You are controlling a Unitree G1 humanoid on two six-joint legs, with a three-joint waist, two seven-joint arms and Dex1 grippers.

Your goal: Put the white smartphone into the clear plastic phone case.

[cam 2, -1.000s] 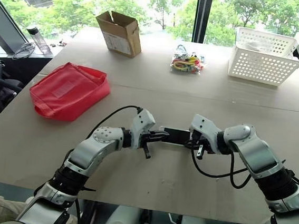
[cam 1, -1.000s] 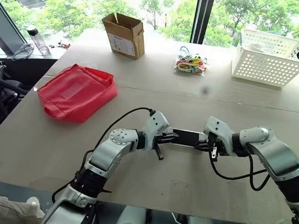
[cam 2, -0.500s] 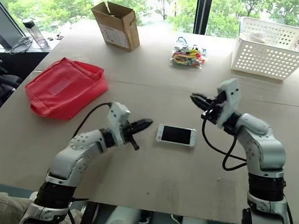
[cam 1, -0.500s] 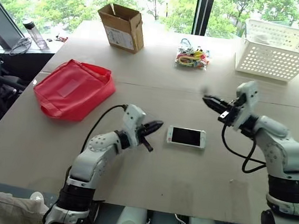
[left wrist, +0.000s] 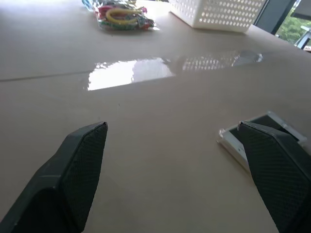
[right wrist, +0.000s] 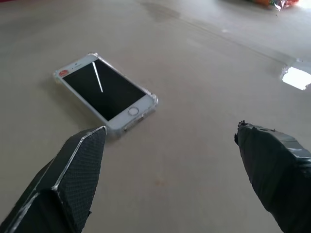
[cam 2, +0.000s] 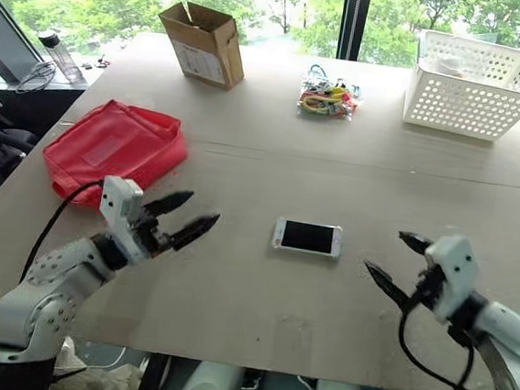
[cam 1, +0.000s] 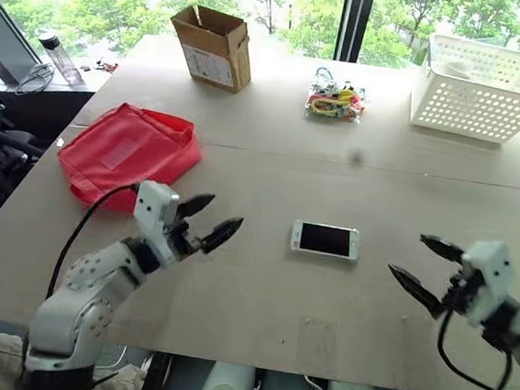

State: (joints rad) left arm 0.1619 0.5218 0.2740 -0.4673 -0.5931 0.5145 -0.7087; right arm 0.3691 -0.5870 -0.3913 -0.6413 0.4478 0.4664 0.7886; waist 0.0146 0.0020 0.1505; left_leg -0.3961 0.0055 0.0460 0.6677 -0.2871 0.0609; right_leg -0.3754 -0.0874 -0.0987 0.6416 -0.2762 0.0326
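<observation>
Left eye view, listed from the grippers outward.

Left gripper (cam 1: 210,220): both black fingers spread wide apart, nothing between them, raised above the table (cam 1: 259,296) at its near left, tips directed toward the table's middle. Left wrist view: one finger (left wrist: 80,160) stands on each side of bare tabletop.

Right gripper (cam 1: 426,265): fingers equally wide apart, holding nothing, raised at the near right, tips directed toward the table's middle. Right wrist view: fingers (right wrist: 77,170) frame the tabletop just short of the phone.

White smartphone (cam 1: 326,240): lying flat, screen up, near the table's centre, between the two grippers and apart from both. Black screen, white bezel, round home button at one end.

Clear plastic phone case (right wrist: 153,99): fitted around the phone; the right wrist view shows a transparent rim and thickened corners enclosing the white body. Phone seated inside it.

Red fabric bag (cam 1: 128,152): left side of the table, beyond the left gripper, lying flat.

Cardboard box (cam 1: 213,47): far left, top flaps open, a white label on its side.

Bundle of coloured items (cam 1: 334,103): far centre, wrapped in clear plastic; contents too small to tell.

White perforated basket (cam 1: 477,89): far right corner.

Bottle (cam 1: 54,57): on a ledge beyond the table's left edge.
</observation>
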